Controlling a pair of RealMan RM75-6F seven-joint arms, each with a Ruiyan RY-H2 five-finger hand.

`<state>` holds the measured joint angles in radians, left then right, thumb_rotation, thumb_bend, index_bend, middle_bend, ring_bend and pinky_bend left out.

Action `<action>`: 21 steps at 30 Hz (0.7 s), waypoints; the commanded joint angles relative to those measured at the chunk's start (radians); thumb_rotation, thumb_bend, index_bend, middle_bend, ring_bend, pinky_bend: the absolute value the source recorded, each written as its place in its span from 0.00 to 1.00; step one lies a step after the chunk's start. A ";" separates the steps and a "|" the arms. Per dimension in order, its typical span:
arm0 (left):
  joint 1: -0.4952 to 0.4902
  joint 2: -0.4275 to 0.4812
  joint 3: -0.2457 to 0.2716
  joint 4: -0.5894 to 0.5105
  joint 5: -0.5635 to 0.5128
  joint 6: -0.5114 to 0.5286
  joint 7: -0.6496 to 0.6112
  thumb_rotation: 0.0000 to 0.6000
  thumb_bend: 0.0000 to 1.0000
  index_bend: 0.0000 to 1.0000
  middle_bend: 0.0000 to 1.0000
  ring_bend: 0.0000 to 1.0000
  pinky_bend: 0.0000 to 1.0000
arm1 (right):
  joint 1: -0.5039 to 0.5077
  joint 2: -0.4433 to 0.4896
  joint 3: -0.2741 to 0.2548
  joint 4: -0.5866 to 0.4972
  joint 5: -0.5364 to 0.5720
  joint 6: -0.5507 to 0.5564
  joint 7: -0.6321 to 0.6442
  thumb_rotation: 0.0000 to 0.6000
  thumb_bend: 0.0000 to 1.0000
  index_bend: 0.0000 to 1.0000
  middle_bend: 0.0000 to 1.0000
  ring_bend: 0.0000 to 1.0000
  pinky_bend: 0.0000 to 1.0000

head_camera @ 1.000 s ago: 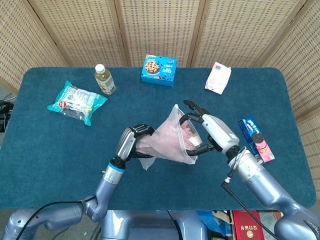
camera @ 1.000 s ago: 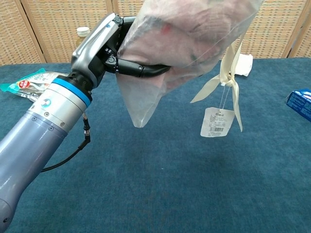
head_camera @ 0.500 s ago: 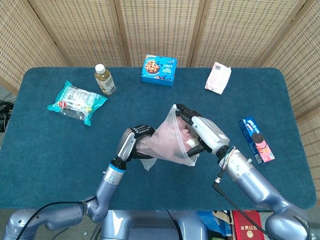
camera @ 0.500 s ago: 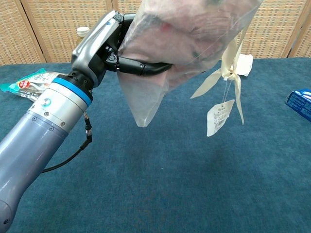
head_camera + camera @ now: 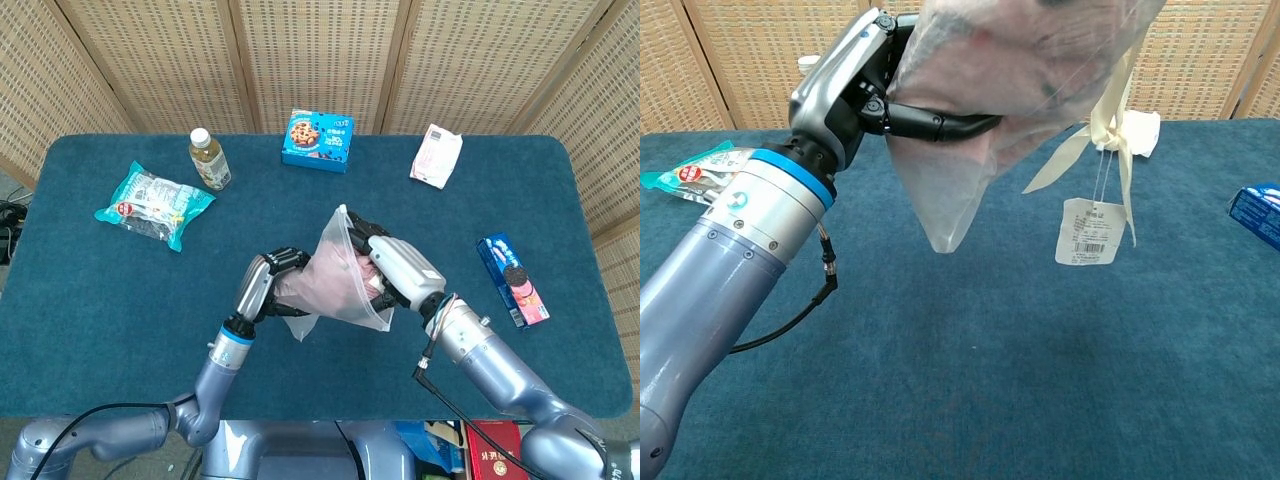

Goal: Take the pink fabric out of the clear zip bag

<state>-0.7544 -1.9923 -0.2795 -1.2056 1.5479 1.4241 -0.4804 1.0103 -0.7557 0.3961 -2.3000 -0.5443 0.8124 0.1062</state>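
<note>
The clear zip bag (image 5: 330, 280) hangs above the table, its lower left part gripped by my left hand (image 5: 267, 287). The pink fabric (image 5: 367, 277) bunches inside, near the bag's open mouth on the right. My right hand (image 5: 402, 268) is at that mouth, its fingers reaching in against the fabric; they have not closed on it. In the chest view my left hand (image 5: 862, 82) holds the bag (image 5: 958, 180) high, with the pink fabric (image 5: 1040, 45) in its top. A cream ribbon and paper tag (image 5: 1090, 231) dangle below. The right hand is out of the chest view.
On the blue table (image 5: 120, 320) a green snack packet (image 5: 153, 205) lies far left, with a bottle (image 5: 209, 158) beside it. A blue box (image 5: 318, 139) and a pink-white packet (image 5: 436, 154) sit at the back. A blue cookie pack (image 5: 512, 278) lies at the right.
My right hand has moved left from beside the bag's mouth into it, onto the pink fabric. The left hand keeps its grip and has shifted slightly right; the tag swings.
</note>
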 commanded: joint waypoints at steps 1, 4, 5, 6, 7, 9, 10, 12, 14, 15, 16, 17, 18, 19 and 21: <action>-0.002 0.004 -0.002 -0.004 -0.002 -0.003 0.005 1.00 0.22 0.64 0.55 0.47 0.47 | 0.013 -0.012 -0.002 0.003 0.012 0.002 -0.010 1.00 0.00 0.18 0.00 0.00 0.00; -0.003 0.006 -0.005 -0.008 -0.005 -0.007 0.008 1.00 0.22 0.64 0.55 0.47 0.47 | 0.024 -0.023 -0.006 0.008 0.021 0.009 -0.023 1.00 0.00 0.21 0.00 0.00 0.00; -0.003 0.007 -0.005 -0.009 -0.006 -0.007 0.009 1.00 0.22 0.64 0.55 0.47 0.47 | 0.026 -0.027 -0.007 0.010 0.023 0.013 -0.027 1.00 0.00 0.24 0.00 0.00 0.00; -0.004 0.007 -0.006 -0.011 -0.006 -0.008 0.008 1.00 0.22 0.64 0.55 0.47 0.47 | 0.029 -0.032 -0.009 0.011 0.025 0.017 -0.032 1.00 0.00 0.28 0.00 0.00 0.00; -0.004 0.008 -0.006 -0.013 -0.006 -0.007 0.008 1.00 0.22 0.64 0.55 0.47 0.47 | 0.032 -0.039 -0.012 0.013 0.028 0.024 -0.038 1.00 0.00 0.34 0.00 0.00 0.00; -0.005 0.009 -0.006 -0.014 -0.005 -0.007 0.009 1.00 0.22 0.64 0.55 0.47 0.47 | 0.036 -0.052 -0.015 0.016 0.029 0.039 -0.047 1.00 0.01 0.45 0.00 0.00 0.00; -0.005 0.010 -0.005 -0.015 -0.004 -0.007 0.010 1.00 0.22 0.64 0.55 0.47 0.47 | 0.037 -0.062 -0.018 0.018 0.026 0.055 -0.056 1.00 0.04 0.51 0.00 0.00 0.00; -0.005 0.011 -0.006 -0.016 -0.003 -0.006 0.010 1.00 0.22 0.64 0.55 0.47 0.47 | 0.035 -0.079 -0.020 0.018 0.020 0.080 -0.064 1.00 0.16 0.59 0.00 0.00 0.00; -0.006 0.012 -0.007 -0.017 -0.004 -0.006 0.010 1.00 0.22 0.64 0.55 0.47 0.47 | 0.033 -0.090 -0.020 0.017 0.016 0.099 -0.068 1.00 0.34 0.64 0.00 0.00 0.00; -0.006 0.013 -0.007 -0.017 -0.004 -0.006 0.010 1.00 0.22 0.64 0.55 0.47 0.47 | 0.031 -0.095 -0.020 0.016 0.013 0.110 -0.071 1.00 0.39 0.66 0.00 0.00 0.00; -0.006 0.015 -0.007 -0.018 -0.004 -0.006 0.009 1.00 0.22 0.64 0.55 0.47 0.47 | 0.030 -0.100 -0.021 0.015 0.008 0.119 -0.075 1.00 0.45 0.68 0.00 0.00 0.00; -0.005 0.016 -0.007 -0.019 -0.004 -0.006 0.009 1.00 0.22 0.64 0.55 0.47 0.47 | 0.027 -0.105 -0.023 0.013 0.002 0.129 -0.082 1.00 0.50 0.69 0.00 0.00 0.00; -0.005 0.017 -0.007 -0.020 -0.005 -0.005 0.009 1.00 0.22 0.64 0.55 0.47 0.47 | 0.025 -0.107 -0.025 0.011 -0.003 0.135 -0.088 1.00 0.52 0.70 0.00 0.00 0.00; -0.004 0.019 -0.006 -0.020 -0.005 -0.005 0.009 1.00 0.22 0.64 0.55 0.47 0.47 | 0.022 -0.110 -0.028 0.008 -0.010 0.143 -0.097 1.00 0.54 0.71 0.00 0.00 0.00; -0.002 0.023 -0.003 -0.018 -0.004 -0.005 0.010 1.00 0.22 0.64 0.55 0.47 0.47 | 0.017 -0.115 -0.034 0.002 -0.021 0.152 -0.108 1.00 0.55 0.73 0.00 0.00 0.00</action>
<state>-0.7565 -1.9702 -0.2828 -1.2244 1.5437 1.4191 -0.4704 1.0310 -0.8667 0.3663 -2.2942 -0.5601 0.9590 0.0036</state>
